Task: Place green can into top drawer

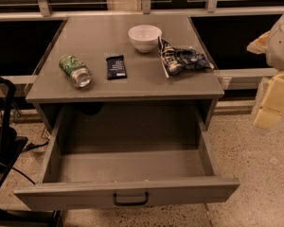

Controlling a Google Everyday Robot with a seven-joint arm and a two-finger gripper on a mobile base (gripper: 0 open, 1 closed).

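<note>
Lying left, green can, claw far right

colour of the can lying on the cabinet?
A green can, pale patterning, silver end; clear in camera view. The gripper hangs at right edge.

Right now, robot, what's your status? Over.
Gripper off right, beside cabinet. Green can on its side on cabinet top. Top drawer open; snack bar beside can.

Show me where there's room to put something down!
The open grey top drawer is bare inside. The grey cabinet top is free behind the tipped shiny green can and dark blue snack bar. It's crowded around the white bowl and crumpled blue bag. The robot's hand hangs off to the right.
</note>
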